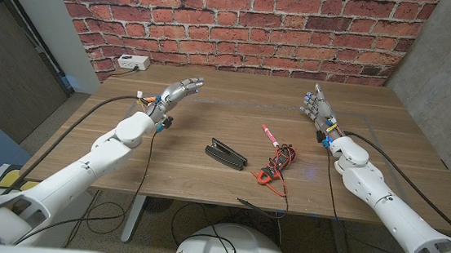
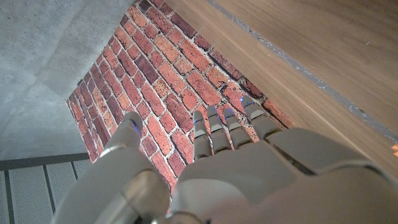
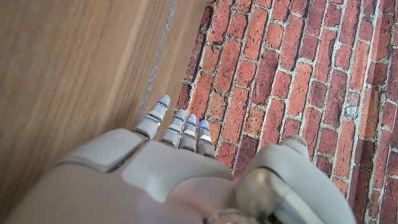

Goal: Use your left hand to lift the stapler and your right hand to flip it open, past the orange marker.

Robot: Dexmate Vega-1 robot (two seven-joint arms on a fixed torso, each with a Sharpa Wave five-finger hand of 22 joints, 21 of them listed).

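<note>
On the table's left, the left hand hovers empty, fingers extended. Mid-table lies the stapler, closed, then a marker and tangled cable. At right, the right hand waits empty, fingers apart. Lifting may snag the nearby cable.

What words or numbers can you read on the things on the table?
None can be read.
The orange marker has dark print along its barrel, too small to read.
The black stapler shows no lettering.
The white box at the table's far edge shows dark marks, too blurred to read.
</note>
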